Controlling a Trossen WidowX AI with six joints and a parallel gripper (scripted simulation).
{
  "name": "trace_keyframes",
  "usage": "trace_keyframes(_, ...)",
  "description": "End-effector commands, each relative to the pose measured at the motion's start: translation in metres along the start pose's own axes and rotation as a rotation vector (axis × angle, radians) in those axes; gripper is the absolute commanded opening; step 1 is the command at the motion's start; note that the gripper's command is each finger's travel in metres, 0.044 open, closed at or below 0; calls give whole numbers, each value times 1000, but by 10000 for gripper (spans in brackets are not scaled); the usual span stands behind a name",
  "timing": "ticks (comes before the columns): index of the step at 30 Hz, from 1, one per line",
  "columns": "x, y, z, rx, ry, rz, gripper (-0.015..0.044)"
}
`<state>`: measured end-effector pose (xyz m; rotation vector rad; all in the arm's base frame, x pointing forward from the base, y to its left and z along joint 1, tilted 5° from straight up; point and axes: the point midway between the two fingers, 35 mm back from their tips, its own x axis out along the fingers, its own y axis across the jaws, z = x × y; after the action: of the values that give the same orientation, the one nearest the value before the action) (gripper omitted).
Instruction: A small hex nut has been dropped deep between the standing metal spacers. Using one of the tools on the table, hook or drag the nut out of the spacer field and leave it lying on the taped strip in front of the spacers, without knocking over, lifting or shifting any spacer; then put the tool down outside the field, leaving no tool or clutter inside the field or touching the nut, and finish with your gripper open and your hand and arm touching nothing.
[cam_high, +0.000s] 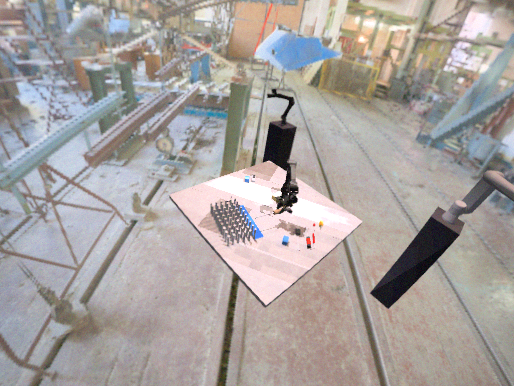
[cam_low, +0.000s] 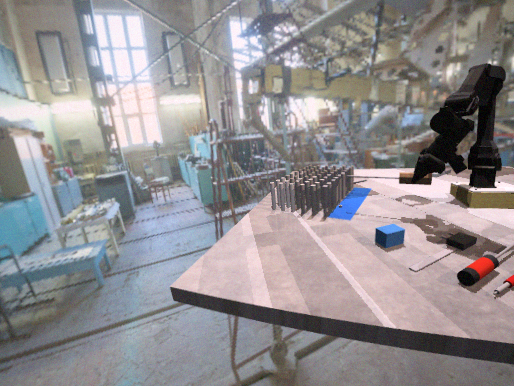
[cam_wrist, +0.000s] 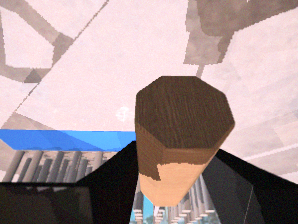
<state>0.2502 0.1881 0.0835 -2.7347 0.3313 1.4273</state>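
Note:
My gripper (cam_high: 281, 210) (cam_low: 416, 179) (cam_wrist: 168, 147) is shut on the wooden handle (cam_low: 407, 178) (cam_wrist: 185, 112) of a thin-rod tool. The handle is raised above the table; its rod (cam_low: 375, 177) reaches toward the spacers. Its tip cannot be made out against them. The grey metal spacers (cam_high: 232, 222) (cam_low: 312, 195) (cam_wrist: 35, 167) stand upright in rows. The blue taped strip (cam_high: 252, 223) (cam_low: 358, 199) (cam_wrist: 65, 140) runs along their front. A tiny dark speck (cam_low: 340, 206) shows on the strip's spacer-side edge; it may be the nut, but is too small to be sure.
A blue block (cam_high: 285, 240) (cam_low: 389, 236) stands in front of the strip. A dark block (cam_low: 461, 241) with a flat strip, a red-and-black handled tool (cam_low: 478, 270) and a red pen-like tool (cam_low: 504, 287) lie nearer the table's front. Small items, including a blue one (cam_high: 247, 179), stand at the far edge.

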Motion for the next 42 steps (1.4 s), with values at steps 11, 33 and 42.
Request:
trace_keyframes(11, -25, 10, -26, 24, -5, 9, 0)
trace_keyframes(33, 10, 94, -86, 252, -37, 119, 0)
trace_keyframes(42, 20, 133, -104, 327, -43, 158, 0)
